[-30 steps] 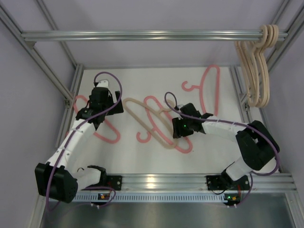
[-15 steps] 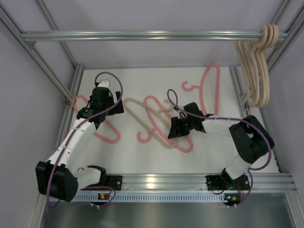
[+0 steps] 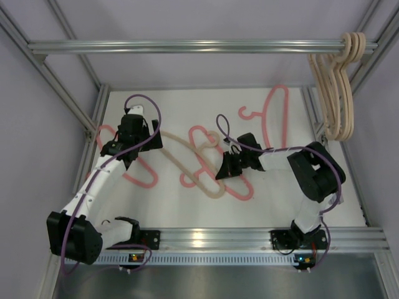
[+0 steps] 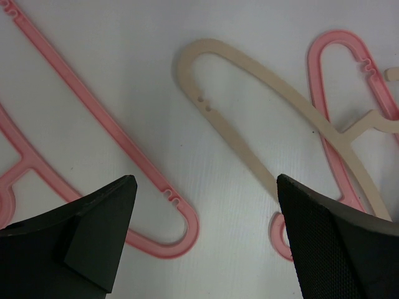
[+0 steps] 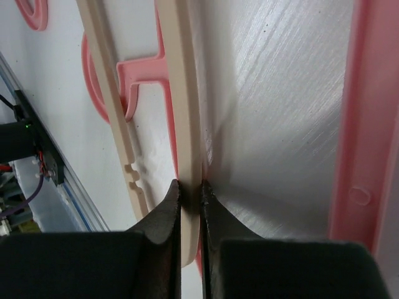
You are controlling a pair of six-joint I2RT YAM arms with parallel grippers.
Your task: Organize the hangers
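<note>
We find the gripped beige hanger [image 4: 204, 103] lying across the middle of the white table [image 3: 187, 106]. Its long axis runs on a diagonal, with the rounded shoulder toward the far left corner and the other end toward the near edge at centre. Its stem branches off toward the right edge. The right gripper [image 5: 189, 187] is clenched on one thin bar of this hanger, which sits squeezed between the two dark fingers in the right wrist view. We cannot tell whether the bar is off the surface. The left gripper [image 4: 206, 180] hangs over the far left part of the table with its jaws spread wide and nothing between them. Below it, one pink hanger [image 4: 93, 109] lies near the left edge, slanting from far left to near centre. A second pink hanger [image 4: 336, 35] crosses under the beige one mid-table, so the two are tangled there. A third pink hanger [image 3: 285, 118] lies toward the far right corner, its long bar running from far to near. Another pink bar [image 5: 368, 93] runs just beside the clamped beige bar. Above the far right corner, a bunch of beige hangers [image 3: 354, 47] is hooked on the metal rail [image 3: 187, 46], hanging down together.
</note>
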